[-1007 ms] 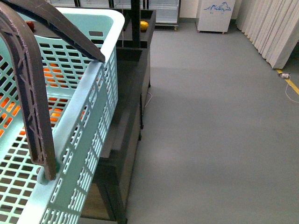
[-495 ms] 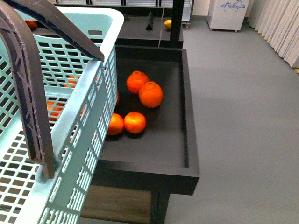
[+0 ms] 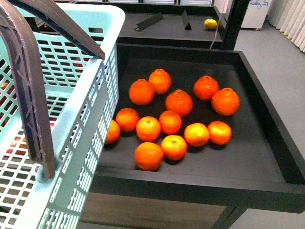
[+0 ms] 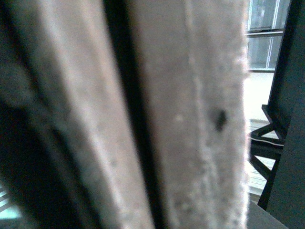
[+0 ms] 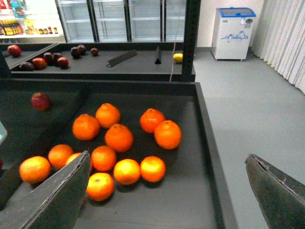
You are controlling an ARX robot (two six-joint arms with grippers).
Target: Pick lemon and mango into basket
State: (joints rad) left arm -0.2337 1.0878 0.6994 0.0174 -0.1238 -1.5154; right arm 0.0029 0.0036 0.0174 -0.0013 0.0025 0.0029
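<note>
Grey floor (image 3: 286, 62) ran along the right of the black tray-like surface (image 3: 200, 186). The blue-green basket (image 3: 76, 124) filled the near left, its brown handle (image 3: 28, 95) raised. A cluster of oranges (image 3: 178, 102) lay on the surface, and the lemon (image 3: 210, 23) sat on the farther shelf behind, near a black post. The right tool (image 5: 167, 156) hung released over the oranges, its fingers wide apart with nothing between them. The left wrist view showed only the blurred handle up close, so the left tool's state could not be told.
</note>
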